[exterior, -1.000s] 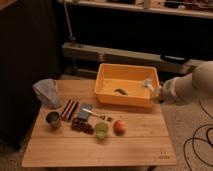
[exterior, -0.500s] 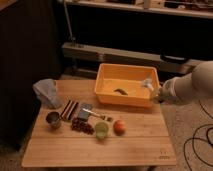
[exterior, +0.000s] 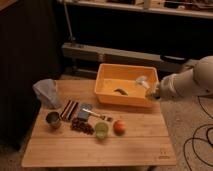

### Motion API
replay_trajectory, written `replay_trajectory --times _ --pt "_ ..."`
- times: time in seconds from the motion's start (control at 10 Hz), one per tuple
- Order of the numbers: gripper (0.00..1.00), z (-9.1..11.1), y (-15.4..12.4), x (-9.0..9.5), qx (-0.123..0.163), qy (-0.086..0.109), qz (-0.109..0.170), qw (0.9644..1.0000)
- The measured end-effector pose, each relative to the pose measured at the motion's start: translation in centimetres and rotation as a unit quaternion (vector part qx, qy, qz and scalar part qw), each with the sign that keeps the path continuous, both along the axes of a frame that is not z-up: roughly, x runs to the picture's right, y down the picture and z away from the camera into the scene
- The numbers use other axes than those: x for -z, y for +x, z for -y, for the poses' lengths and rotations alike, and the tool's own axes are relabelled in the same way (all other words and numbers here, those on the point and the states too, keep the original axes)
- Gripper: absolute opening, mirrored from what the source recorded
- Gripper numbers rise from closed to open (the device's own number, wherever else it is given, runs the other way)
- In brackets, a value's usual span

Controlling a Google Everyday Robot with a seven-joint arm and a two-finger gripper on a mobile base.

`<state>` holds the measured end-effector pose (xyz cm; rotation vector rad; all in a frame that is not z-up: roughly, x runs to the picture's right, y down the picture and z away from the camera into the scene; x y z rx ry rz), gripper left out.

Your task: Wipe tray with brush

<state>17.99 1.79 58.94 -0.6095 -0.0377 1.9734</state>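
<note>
1. Camera view shows my arm coming in from the right, with my gripper at the tray's right wall.
2. My pincer is closed.
3. Over the right part of the tray slants the brush, its pale end up and to the left of my gripper; I cannot tell whether it touches the tray floor.
4. That orange-yellow tray sits on the far right part of the wooden table.
5. On the tray floor, left of the brush, lies a small dark object.
6. Near the table's middle sit a green cup and an orange fruit, just beside each other.
7. At the left stand a metal cup and a crumpled grey bag.
</note>
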Motion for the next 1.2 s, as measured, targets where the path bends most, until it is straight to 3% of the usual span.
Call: replay_trajectory --times 0.1,0.3,0.6,0.8,1.0,1.1,1.2 --pt "0.00 1.0 -1.8 -1.0 -0.002 -0.003 0.028 0.9996" --pt "0.00 2.3 -4.6 -2.5 0.005 -0.007 0.047 0.9989" --pt "0.00 4.3 -7.4 -5.8 0.036 -0.018 0.029 0.9988" --pt "0.00 4.4 -7.7 -8.6 0.062 -0.029 -0.001 0.9977" --pt "0.00 4.2 -7.7 -11.5 0.066 -0.049 -0.010 0.9966" --pt "0.00 4.3 -7.8 -13.3 0.062 -0.074 -0.004 0.9953" --pt "0.00 4.6 -8.0 -14.1 0.060 -0.086 0.003 0.9945"
